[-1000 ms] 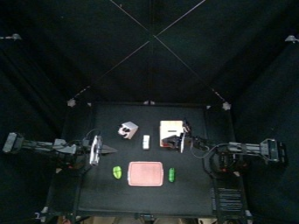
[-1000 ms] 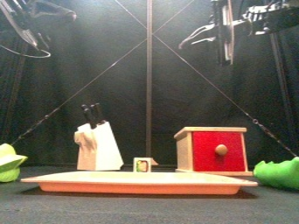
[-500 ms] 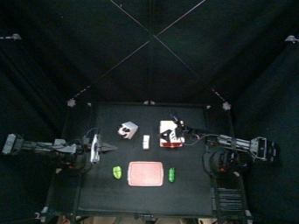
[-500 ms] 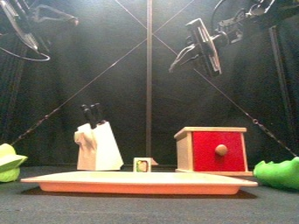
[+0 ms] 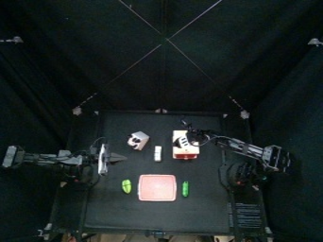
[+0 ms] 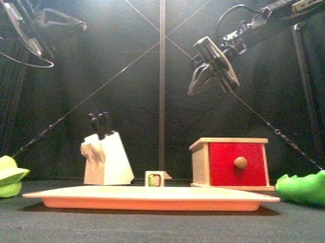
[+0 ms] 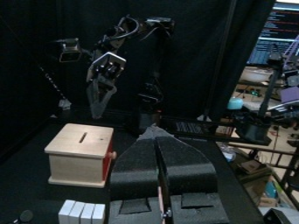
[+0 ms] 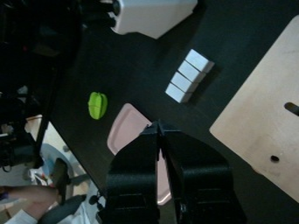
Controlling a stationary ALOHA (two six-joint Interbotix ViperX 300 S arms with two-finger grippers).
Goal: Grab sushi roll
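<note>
The sushi roll (image 5: 157,151) is a small whitish piece on the black table, between the white knife block (image 5: 135,141) and the wooden box (image 5: 187,143). From the front, the sushi roll (image 6: 155,177) shows a dark centre just behind the pink plate (image 6: 152,196). My right gripper (image 6: 210,63) hangs high above the box with its jaws shut and nothing in them; its wrist view shows the sushi roll (image 8: 191,74) far below. My left gripper (image 5: 120,162) rests at the table's left side, shut and empty, and its own view catches the sushi roll (image 7: 82,213) beside the box (image 7: 79,153).
The box has a red front with a knob (image 6: 234,163). Green toy pieces lie at either side of the pink plate (image 5: 157,188): one on the left (image 5: 127,185), one on the right (image 5: 186,188). The knife block (image 6: 106,157) stands left of the roll.
My right arm has moved a little sideways and down over the box, still shut. The left arm has not moved.
</note>
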